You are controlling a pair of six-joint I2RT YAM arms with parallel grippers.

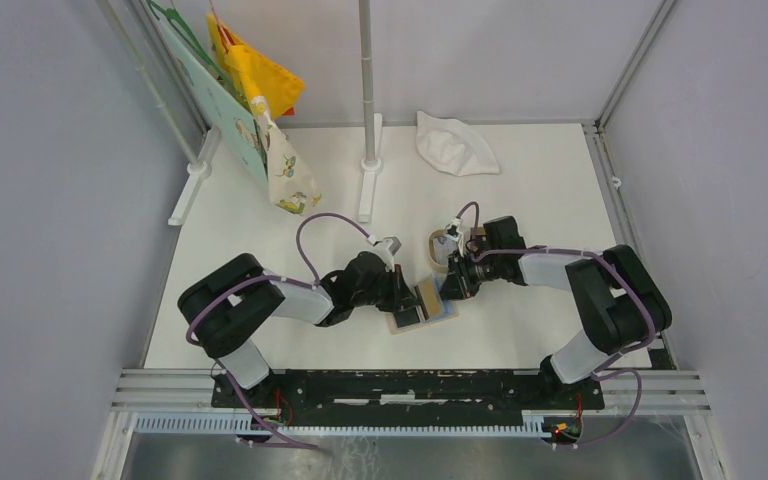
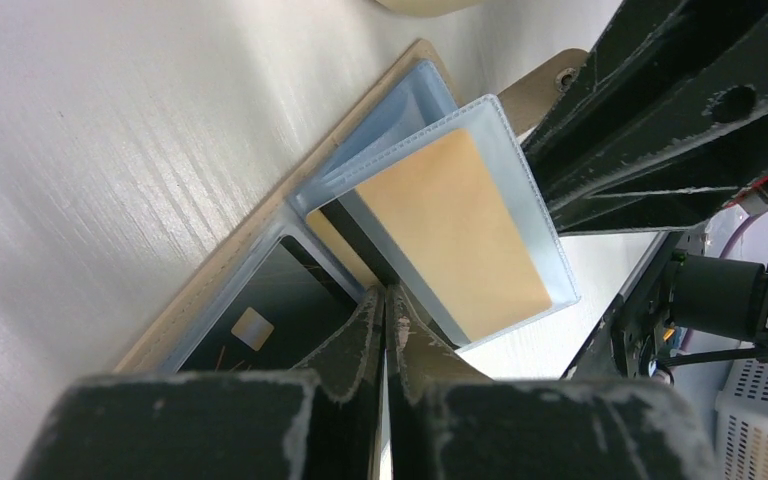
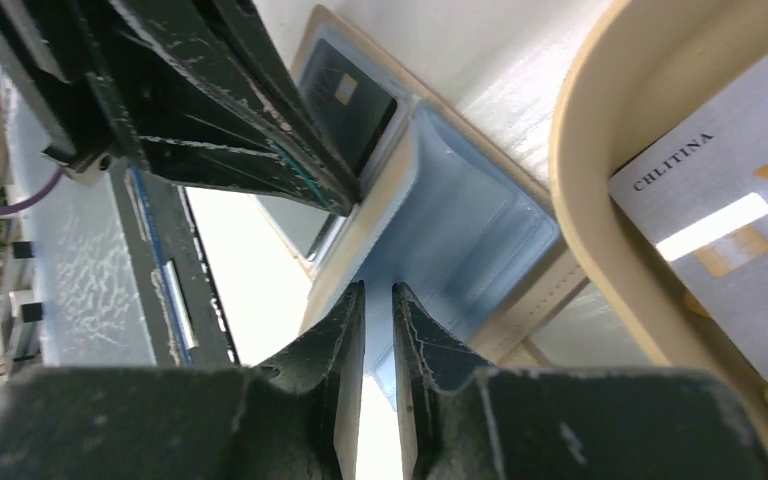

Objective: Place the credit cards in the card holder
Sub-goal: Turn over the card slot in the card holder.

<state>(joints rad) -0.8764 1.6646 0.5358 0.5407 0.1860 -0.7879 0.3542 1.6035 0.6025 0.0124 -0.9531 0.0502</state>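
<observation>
The card holder [image 1: 446, 312] lies open between my two grippers, light blue lining up [image 3: 470, 240]. A black credit card [image 2: 260, 325] sits in one pocket. An orange credit card [image 2: 450, 230] fills a clear sleeve that stands raised. My left gripper [image 2: 385, 292] is shut, its tips at the protruding edge of the orange card. My right gripper [image 3: 378, 292] hovers at the sleeve's edge, a narrow gap left between its jaws and the blue sleeve showing in it [image 1: 457, 287]. A grey-white credit card [image 3: 720, 220] rests in the tan oval tray [image 3: 580, 130].
The tan tray [image 1: 434, 247] sits just behind the holder. A white cloth [image 1: 455, 143] lies at the back, a pole stand [image 1: 368, 160] beside it, and hanging fabric items [image 1: 260, 100] at the back left. The black base rail [image 1: 410, 385] runs along the near edge.
</observation>
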